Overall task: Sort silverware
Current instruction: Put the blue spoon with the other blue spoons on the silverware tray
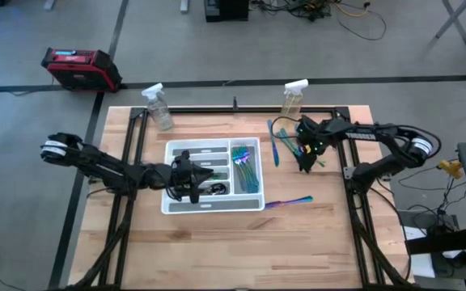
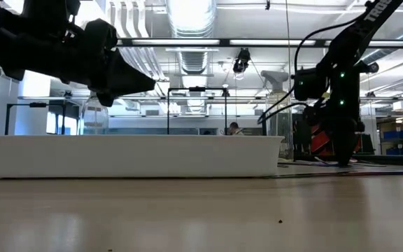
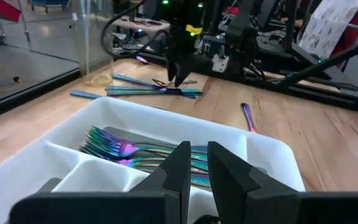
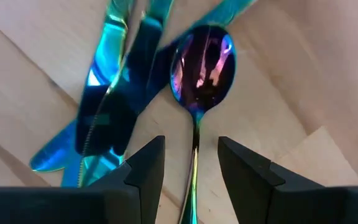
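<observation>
A white divided tray (image 1: 186, 205) sits mid-table, with iridescent forks (image 1: 245, 166) in its right compartment and dark utensils (image 1: 214, 189) in a near one. My left gripper (image 3: 199, 163) hovers level over the tray, its fingers a narrow gap apart with nothing between them. Loose silverware (image 1: 281, 139) lies on the wood at the far right. My right gripper (image 4: 191, 165) points down over it, open. Its fingers stand on either side of the handle of a purple spoon (image 4: 202, 65), beside blue knives (image 4: 107, 93). One more utensil (image 1: 290, 201) lies by the tray's near right corner.
Two clear spray bottles (image 1: 158, 107) (image 1: 294, 99) stand at the table's far edge. A dark frame rail (image 1: 241, 109) runs along that edge. A red case (image 1: 79, 69) sits on the floor beyond the table. Bare wood lies in front of the tray.
</observation>
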`<act>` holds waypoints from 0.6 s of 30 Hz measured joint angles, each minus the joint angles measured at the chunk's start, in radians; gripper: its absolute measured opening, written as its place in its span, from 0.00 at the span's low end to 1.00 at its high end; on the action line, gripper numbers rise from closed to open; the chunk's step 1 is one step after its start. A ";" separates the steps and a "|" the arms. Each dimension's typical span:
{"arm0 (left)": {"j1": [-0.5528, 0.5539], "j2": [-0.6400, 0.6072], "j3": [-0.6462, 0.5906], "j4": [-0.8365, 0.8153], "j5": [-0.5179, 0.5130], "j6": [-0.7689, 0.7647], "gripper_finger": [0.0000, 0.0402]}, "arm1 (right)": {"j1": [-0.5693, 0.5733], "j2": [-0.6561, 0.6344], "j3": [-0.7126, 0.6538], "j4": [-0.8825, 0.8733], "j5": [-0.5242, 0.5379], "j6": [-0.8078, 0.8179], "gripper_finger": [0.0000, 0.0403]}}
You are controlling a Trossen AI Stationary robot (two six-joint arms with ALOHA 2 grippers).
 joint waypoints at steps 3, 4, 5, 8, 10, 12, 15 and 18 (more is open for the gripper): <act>0.000 0.023 0.016 0.006 0.001 -0.002 0.10 | 0.000 0.040 0.004 0.005 0.001 -0.037 0.35; 0.000 0.032 0.024 0.005 0.001 -0.002 0.10 | 0.000 0.052 0.005 0.004 -0.001 -0.047 0.34; 0.000 0.041 0.031 0.005 0.001 -0.002 0.10 | 0.000 0.061 0.007 0.003 0.000 -0.053 0.32; 0.000 0.070 0.058 0.005 0.001 -0.002 0.10 | 0.001 0.071 0.008 0.004 -0.003 -0.074 0.22; 0.000 0.091 0.077 0.004 0.001 0.003 0.10 | 0.002 0.070 0.008 0.005 -0.003 -0.082 0.12; 0.000 0.114 0.094 0.005 0.005 0.007 0.10 | 0.001 0.062 0.007 0.005 0.001 -0.086 0.04; 0.000 0.142 0.117 0.005 0.028 0.008 0.10 | 0.002 0.036 0.008 0.005 0.003 -0.092 0.02; 0.000 0.175 0.143 0.008 0.035 0.008 0.10 | 0.005 0.002 0.015 -0.007 0.000 -0.092 0.01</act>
